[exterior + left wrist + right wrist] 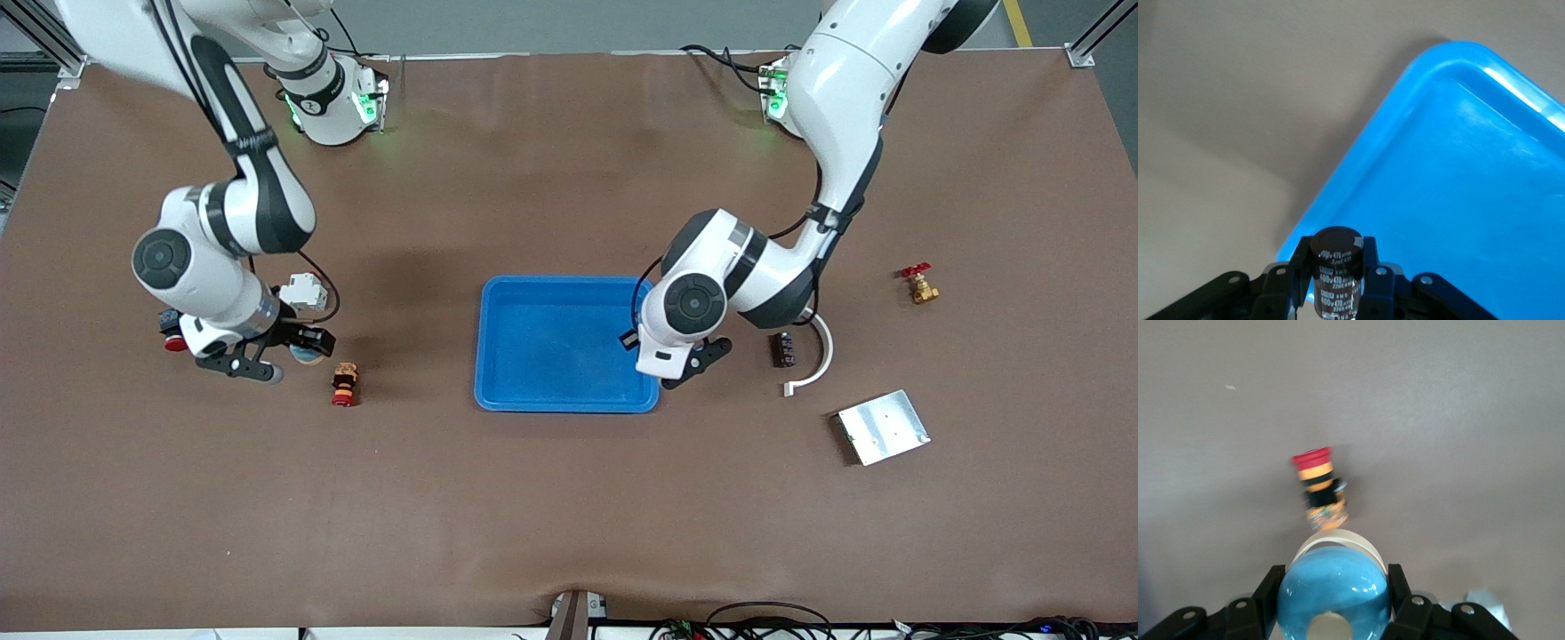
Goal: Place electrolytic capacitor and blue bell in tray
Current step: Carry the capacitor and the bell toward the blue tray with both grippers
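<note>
The left end effector (1335,283) is clamped on the electrolytic capacitor (1336,267), hanging over the rim of the blue tray (507,356) at the centre of the frame. At mid-left, the right end effector (1333,603) is closed around the blue bell (1333,590), over the table (569,498) beside a red-capped push button (344,384).

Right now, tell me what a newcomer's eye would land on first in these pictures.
The bright blue tray at the middle of the brown table stands out first. The left gripper hangs over the tray's edge toward the left arm's end, shut on a dark electrolytic capacitor. The right gripper, toward the right arm's end of the table, is shut on a glossy blue bell, with a red-capped push button lying beside it.
</note>
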`<control>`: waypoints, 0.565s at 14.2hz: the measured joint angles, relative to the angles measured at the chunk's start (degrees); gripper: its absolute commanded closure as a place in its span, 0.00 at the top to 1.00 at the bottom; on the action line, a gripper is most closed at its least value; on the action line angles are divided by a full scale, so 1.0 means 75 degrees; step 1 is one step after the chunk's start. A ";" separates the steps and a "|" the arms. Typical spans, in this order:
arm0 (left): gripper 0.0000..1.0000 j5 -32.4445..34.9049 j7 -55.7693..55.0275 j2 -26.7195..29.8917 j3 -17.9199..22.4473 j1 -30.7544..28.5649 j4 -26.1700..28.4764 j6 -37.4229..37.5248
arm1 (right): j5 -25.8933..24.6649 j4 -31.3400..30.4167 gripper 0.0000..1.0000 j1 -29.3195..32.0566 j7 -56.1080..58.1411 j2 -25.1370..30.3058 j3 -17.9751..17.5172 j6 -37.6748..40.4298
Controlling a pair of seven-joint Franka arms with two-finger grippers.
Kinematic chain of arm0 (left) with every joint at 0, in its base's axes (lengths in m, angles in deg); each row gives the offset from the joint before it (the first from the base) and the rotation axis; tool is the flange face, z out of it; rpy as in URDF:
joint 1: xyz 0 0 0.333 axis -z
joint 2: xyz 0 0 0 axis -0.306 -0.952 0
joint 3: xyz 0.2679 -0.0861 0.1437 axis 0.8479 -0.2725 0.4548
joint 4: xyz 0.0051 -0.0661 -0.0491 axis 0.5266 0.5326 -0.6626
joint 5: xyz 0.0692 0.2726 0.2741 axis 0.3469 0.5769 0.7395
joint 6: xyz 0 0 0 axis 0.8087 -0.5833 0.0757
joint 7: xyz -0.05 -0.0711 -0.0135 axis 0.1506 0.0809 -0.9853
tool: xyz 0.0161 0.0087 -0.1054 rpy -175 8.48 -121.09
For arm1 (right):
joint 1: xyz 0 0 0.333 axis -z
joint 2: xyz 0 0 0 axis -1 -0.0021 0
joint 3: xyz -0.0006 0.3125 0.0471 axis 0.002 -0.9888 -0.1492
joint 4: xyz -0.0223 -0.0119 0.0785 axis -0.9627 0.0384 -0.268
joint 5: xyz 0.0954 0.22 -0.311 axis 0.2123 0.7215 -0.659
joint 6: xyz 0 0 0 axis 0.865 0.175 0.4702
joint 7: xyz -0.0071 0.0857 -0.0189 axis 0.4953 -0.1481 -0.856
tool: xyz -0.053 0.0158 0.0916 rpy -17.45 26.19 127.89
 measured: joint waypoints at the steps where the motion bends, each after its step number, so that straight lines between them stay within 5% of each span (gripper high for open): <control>1: 0.00 0.0000 -0.0098 -0.0066 0.0001 0.0091 -0.0002 -0.0182 | 0.0001 -0.0001 0.00 -0.0218 -0.0456 0.0316 -0.0006 0.0256; 8: 0.00 0.0000 -0.0191 -0.0668 0.0041 0.0531 -0.0010 -0.0504 | 0.0011 -0.0177 0.00 -0.1626 -0.3221 0.0650 -0.0064 0.0208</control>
